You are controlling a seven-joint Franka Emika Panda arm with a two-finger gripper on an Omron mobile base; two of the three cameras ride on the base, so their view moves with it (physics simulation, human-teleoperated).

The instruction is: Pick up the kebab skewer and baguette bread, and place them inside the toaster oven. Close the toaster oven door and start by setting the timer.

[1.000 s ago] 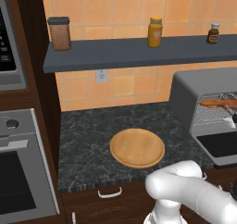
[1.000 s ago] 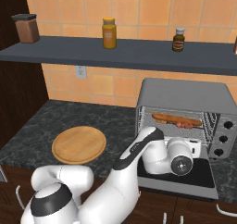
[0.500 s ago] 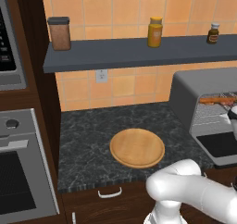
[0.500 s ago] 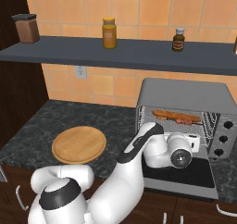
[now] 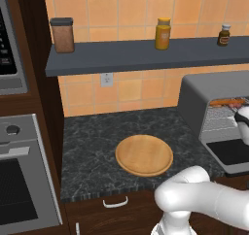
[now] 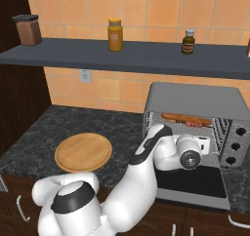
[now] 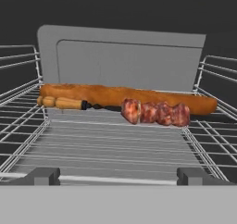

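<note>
- A dark speckled stone counter (image 5: pixel 97 137) runs under an orange tiled wall, with dark wood cabinet fronts below it.
- A round wooden board (image 5: pixel 144 154) lies flat near the counter's front edge, left of the toaster oven (image 6: pixel 195 96).
- A grey shelf (image 6: pixel 122 57) spans the wall above; on it stand a brown lidded canister (image 6: pixel 28 29) at the left, an orange jar (image 6: pixel 115 34) in the middle and a small dark bottle (image 6: pixel 188 41) to the right.
- A white wall socket (image 5: pixel 106 79) sits below the shelf, and a built-in steel oven (image 5: pixel 22 180) stands at the far left.
- The toaster oven door (image 6: pixel 193 181) lies folded down, flat and open toward the robot.
- Inside on the wire rack (image 7: pixel 115 142) the baguette bread (image 7: pixel 115 96) lies crosswise toward the back, and the kebab skewer (image 7: pixel 139 111) lies just in front of it, touching or nearly so.
- The gripper (image 6: pixel 205 145) hangs at the oven mouth above the open door, jaws spread wide and empty, both foods lying deeper in, apart from it.
</note>
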